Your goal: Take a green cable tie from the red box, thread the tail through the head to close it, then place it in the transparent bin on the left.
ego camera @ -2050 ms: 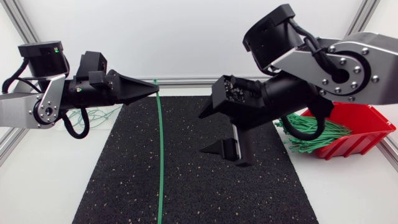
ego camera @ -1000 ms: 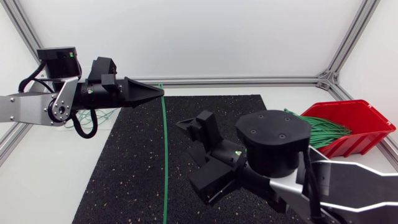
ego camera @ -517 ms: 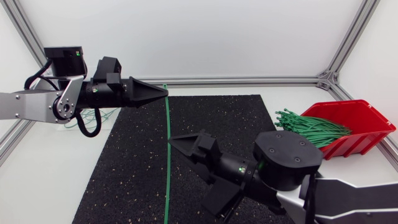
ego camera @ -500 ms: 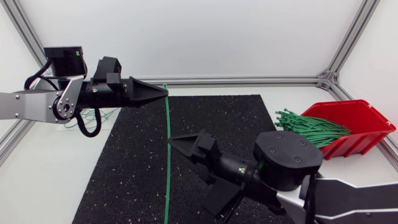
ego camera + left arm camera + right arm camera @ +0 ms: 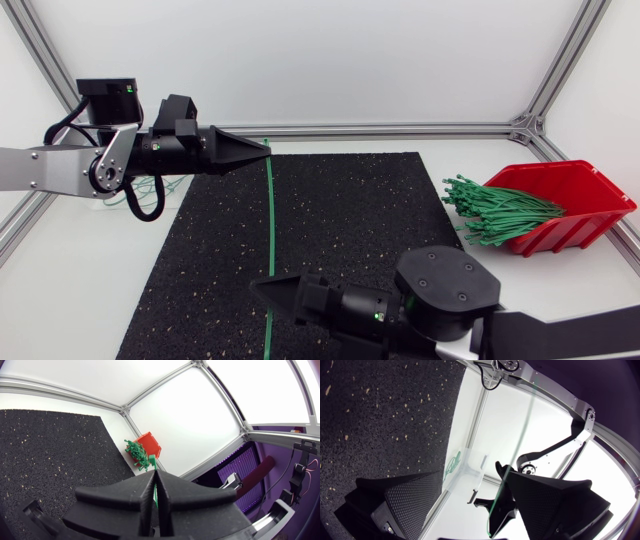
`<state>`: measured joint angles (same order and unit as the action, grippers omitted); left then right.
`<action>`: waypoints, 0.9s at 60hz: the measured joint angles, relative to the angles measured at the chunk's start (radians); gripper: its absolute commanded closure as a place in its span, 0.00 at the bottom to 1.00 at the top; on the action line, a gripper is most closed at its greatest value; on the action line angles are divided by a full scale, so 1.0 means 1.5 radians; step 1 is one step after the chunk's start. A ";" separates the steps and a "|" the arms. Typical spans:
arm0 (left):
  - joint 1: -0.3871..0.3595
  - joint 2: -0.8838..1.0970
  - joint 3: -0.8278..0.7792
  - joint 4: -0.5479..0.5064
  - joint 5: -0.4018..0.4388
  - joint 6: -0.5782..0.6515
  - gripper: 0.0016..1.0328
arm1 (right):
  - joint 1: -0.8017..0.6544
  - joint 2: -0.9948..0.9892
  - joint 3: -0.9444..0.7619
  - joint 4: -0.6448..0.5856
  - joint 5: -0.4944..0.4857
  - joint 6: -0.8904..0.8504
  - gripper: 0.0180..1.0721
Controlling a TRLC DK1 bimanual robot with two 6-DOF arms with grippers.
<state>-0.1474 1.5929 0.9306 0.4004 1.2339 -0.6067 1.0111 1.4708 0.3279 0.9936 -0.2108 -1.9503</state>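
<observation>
Green is the colour of the cable tie (image 5: 269, 230) you are working on. Your left gripper (image 5: 262, 150) has its two fingers pressed tight on the far end of it. From there the tie runs in a long straight line over the black mat (image 5: 340, 210) toward the near side. In the left wrist view you can see it squeezed in the thin slot between the two black wedges.

Your right gripper (image 5: 262, 291) comes in low from the right and points at the near part of the tie. Its fingers (image 5: 402, 505) are spread wide apart. The tie runs through the gap, close to one of them, but you cannot tell if it touches.

The red box (image 5: 585, 195) sits at the right side, full of green ties (image 5: 500, 208). The clear bin (image 5: 467, 462) stands far off on the left, with a few ties inside.
</observation>
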 measured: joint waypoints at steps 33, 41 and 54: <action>0.030 0.008 0.004 -0.001 0.008 0.003 0.96 | 0.073 0.023 0.016 0.001 0.133 0.084 0.04; 0.032 0.010 0.004 0.000 0.008 0.003 0.96 | 0.066 0.024 0.016 0.001 0.102 0.087 0.03; 0.032 0.020 0.005 -0.001 0.010 0.003 0.96 | -0.015 0.014 -0.017 0.004 -0.120 0.059 0.05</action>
<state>-0.1001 1.6234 0.9375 0.3996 1.2491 -0.6022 0.9890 1.4921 0.3019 0.9993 -0.3912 -1.8614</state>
